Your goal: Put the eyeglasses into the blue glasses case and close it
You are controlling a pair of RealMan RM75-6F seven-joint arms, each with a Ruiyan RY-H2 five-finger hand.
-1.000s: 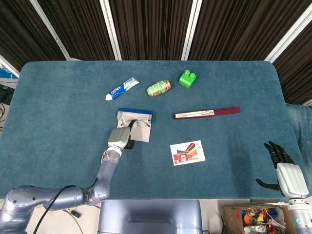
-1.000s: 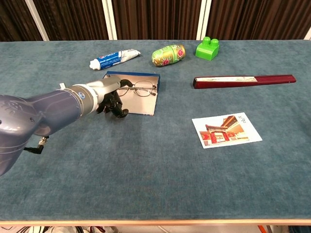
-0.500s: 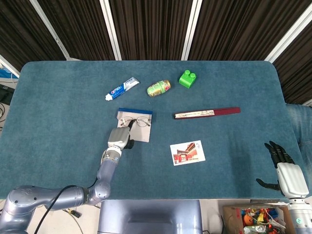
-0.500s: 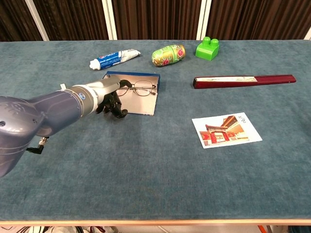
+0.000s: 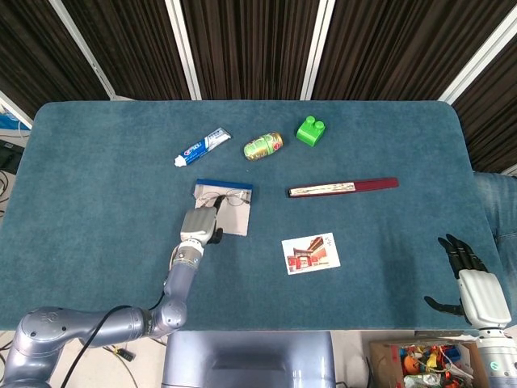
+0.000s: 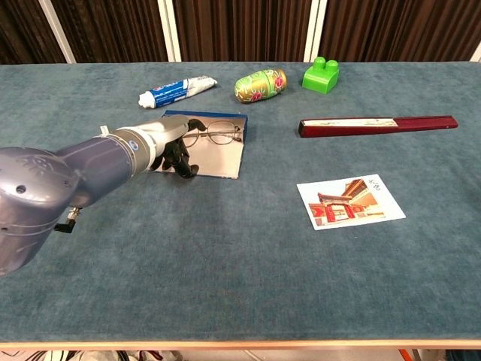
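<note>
The blue glasses case (image 5: 235, 223) (image 6: 223, 161) lies open and flat on the table left of centre, its grey lining up and its blue edge at the far side. The thin-framed eyeglasses (image 5: 233, 199) (image 6: 220, 136) lie on its far half. My left hand (image 5: 200, 224) (image 6: 168, 144) is at the case's left side and pinches the left end of the eyeglasses with its fingertips. My right hand (image 5: 469, 276) hangs off the table's near right corner, fingers apart and holding nothing; the chest view does not show it.
At the back lie a toothpaste tube (image 5: 203, 146) (image 6: 176, 91), a green-gold egg-shaped tin (image 5: 263, 145) (image 6: 260, 84) and a green block (image 5: 310, 130) (image 6: 321, 74). A dark red folded fan (image 5: 343, 187) (image 6: 376, 125) and a postcard (image 5: 311, 253) (image 6: 350, 200) lie right of the case.
My left hand has slid a little toward the far side of the case, taking the eyeglasses with it. The right hand has not moved.
</note>
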